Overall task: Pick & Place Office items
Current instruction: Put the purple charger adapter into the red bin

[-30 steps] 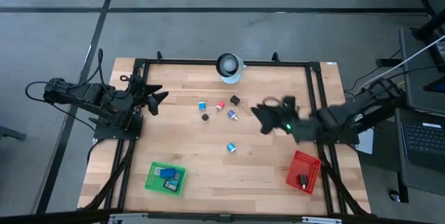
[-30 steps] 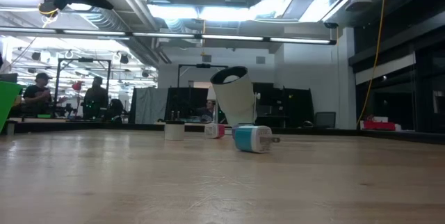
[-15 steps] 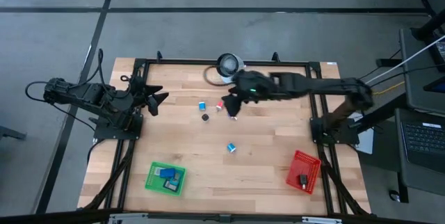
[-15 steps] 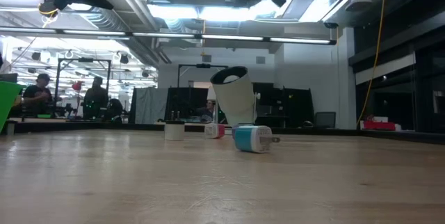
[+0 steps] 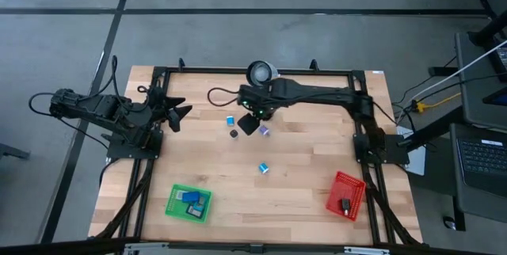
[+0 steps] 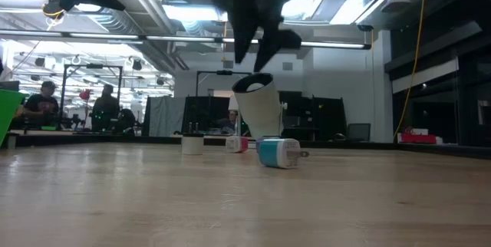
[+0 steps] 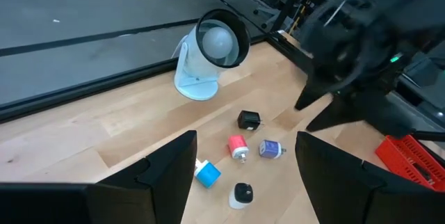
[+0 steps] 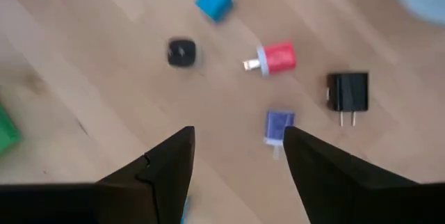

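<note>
Small office items lie in a cluster on the wooden table: a blue plug [image 8: 214, 1], a black round piece [image 8: 181, 52], a red plug [image 8: 278, 57], a black charger [image 8: 348, 90] and a purple piece [image 8: 278, 125]. Another blue-and-white plug [image 5: 263, 168] lies apart, nearer the table's front. My right gripper [image 5: 249, 122] hovers open above the cluster, fingers pointing down, touching nothing; the low view shows it [image 6: 253, 47] high over the table. My left gripper [image 5: 181, 112] waits open at the table's left side, facing the cluster [image 7: 238, 146].
A white lamp stands at the far edge behind the cluster. A green basket [image 5: 188, 203] with items sits front left; a red basket [image 5: 346, 196] holding a dark item sits front right. My right arm [image 5: 317, 95] stretches across the table's far half.
My right arm has swung from the table's right side toward the left and far edge, coming to hover over the cluster of small items. The items have not moved.
</note>
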`<act>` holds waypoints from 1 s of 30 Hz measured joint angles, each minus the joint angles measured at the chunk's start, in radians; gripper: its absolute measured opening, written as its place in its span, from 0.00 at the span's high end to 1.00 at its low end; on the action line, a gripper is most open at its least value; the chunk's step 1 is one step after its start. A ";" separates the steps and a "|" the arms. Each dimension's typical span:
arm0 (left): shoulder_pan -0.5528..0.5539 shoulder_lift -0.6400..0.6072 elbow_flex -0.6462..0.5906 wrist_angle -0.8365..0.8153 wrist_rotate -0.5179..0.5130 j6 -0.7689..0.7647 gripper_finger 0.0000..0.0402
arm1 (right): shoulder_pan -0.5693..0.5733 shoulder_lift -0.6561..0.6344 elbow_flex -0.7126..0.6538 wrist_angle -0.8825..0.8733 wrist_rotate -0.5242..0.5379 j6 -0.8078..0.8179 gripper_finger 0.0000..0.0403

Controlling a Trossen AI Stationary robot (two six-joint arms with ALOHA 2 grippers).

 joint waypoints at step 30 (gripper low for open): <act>0.000 0.000 0.000 -0.022 0.051 0.001 0.40 | -0.036 0.097 -0.204 0.103 -0.018 -0.052 0.27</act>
